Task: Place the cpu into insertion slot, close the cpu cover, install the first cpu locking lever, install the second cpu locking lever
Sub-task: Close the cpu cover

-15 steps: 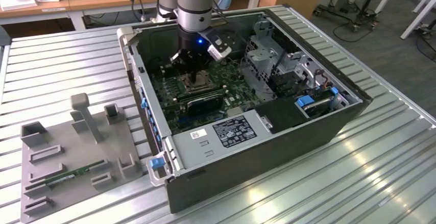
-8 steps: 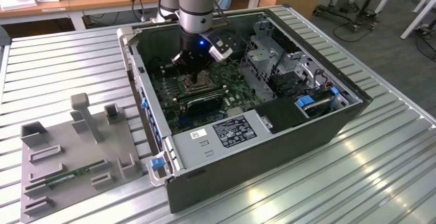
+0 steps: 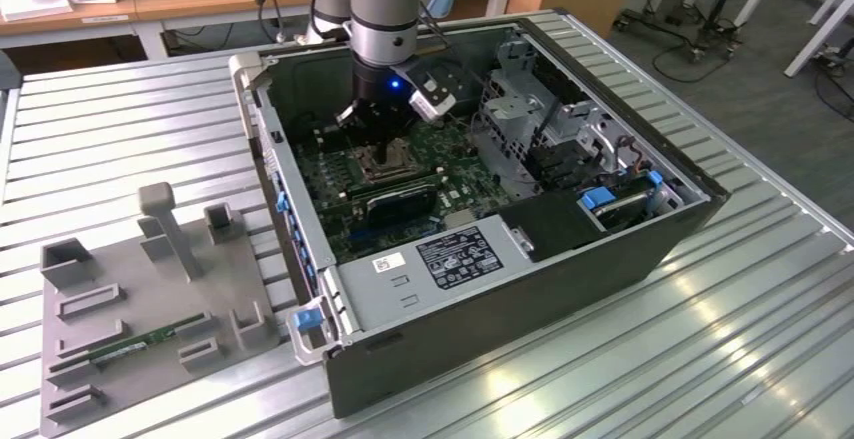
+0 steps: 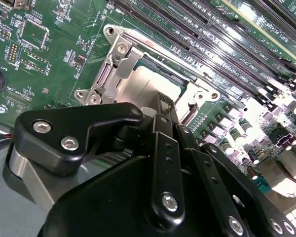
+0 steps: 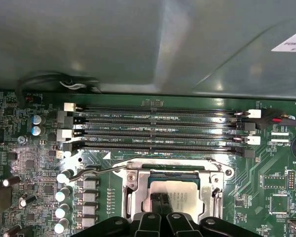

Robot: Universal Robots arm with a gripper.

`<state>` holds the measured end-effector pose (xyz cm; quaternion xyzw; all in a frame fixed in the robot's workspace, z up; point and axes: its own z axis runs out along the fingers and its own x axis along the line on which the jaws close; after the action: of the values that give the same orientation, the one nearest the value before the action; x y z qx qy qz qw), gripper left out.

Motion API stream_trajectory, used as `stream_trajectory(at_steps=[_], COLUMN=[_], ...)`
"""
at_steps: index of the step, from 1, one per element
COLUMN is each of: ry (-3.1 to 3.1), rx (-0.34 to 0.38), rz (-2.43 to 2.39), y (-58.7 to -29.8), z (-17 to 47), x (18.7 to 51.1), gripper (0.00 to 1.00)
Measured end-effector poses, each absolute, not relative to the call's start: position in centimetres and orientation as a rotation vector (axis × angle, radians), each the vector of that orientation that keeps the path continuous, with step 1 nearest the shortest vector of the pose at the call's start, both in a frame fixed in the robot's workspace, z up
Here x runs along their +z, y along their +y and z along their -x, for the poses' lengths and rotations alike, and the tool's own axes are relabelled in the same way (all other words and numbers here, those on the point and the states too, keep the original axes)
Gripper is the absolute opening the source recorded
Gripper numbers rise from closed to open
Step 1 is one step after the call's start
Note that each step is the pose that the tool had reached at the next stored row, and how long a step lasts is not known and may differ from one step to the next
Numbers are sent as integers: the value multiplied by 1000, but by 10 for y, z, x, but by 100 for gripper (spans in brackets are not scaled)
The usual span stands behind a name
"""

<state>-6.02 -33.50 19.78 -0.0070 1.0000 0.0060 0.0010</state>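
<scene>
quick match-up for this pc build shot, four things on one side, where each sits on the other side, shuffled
Things:
1. cpu
2. memory slots
3. memory stick
4. gripper

Places:
A. lying on the grey holder, outside the computer case
B. silvery face showing through the window of the cpu cover
C. low over the cpu, inside the computer case
D. long black parallel rows on the green board

Pairs: 1-B, 2-D, 3-A, 4-C

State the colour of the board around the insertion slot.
Green; the board shows best in the first wrist view.
</scene>
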Motion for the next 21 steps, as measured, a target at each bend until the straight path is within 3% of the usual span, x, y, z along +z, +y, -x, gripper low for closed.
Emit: stream_trajectory(at_steps=[21], ry=[3136], rx=[20], rz=[22], y=[-335], z=[72], x=[204], gripper=[11])
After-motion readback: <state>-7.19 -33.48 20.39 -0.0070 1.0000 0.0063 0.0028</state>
